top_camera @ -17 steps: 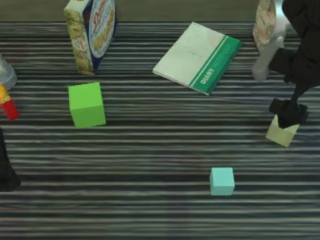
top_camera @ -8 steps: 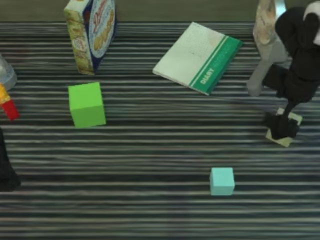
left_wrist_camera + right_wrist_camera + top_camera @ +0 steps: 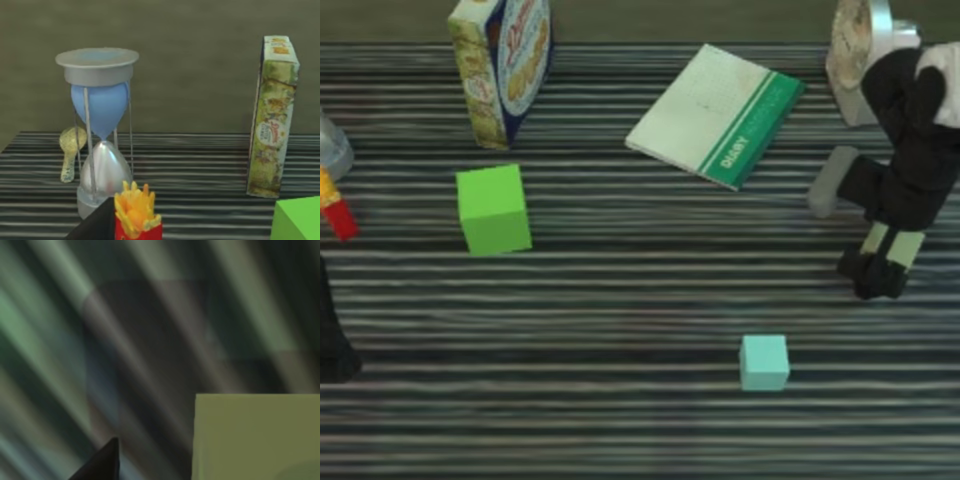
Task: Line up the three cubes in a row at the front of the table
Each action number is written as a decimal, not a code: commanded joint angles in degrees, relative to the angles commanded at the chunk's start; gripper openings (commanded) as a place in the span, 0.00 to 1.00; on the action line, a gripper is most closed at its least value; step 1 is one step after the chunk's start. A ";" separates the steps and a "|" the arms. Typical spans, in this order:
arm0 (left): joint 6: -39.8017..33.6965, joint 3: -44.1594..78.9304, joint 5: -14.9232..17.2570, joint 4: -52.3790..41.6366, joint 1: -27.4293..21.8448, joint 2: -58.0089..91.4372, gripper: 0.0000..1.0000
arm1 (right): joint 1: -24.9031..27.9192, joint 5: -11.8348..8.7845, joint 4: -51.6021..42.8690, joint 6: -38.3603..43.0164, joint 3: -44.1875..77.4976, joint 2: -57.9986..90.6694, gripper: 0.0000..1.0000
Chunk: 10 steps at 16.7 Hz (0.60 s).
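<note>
Striped table (image 3: 620, 420), olive cube (image 3: 908, 245) at right gripper (image 3: 876, 272).

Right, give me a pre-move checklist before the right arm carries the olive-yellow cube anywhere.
1. Right gripper on the olive-yellow cube, at the table's right side: ok; the fingers sit at the cube in the top view.
2. Grip closed and firm: cannot tell; neither the top view nor the right wrist view shows the contact.
3. Cube lifted off the table: cannot tell from above.
4. Front strip free for the row: ok; only the cyan cube stands there.
5. Green cube out of the carrying path: ok; it stands far to the left.
6. Left gripper out of the way: ok; parked at the left edge.
</note>
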 joint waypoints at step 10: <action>0.00 0.00 0.00 0.00 0.00 0.00 1.00 | 0.00 0.00 0.00 0.00 0.00 0.00 0.25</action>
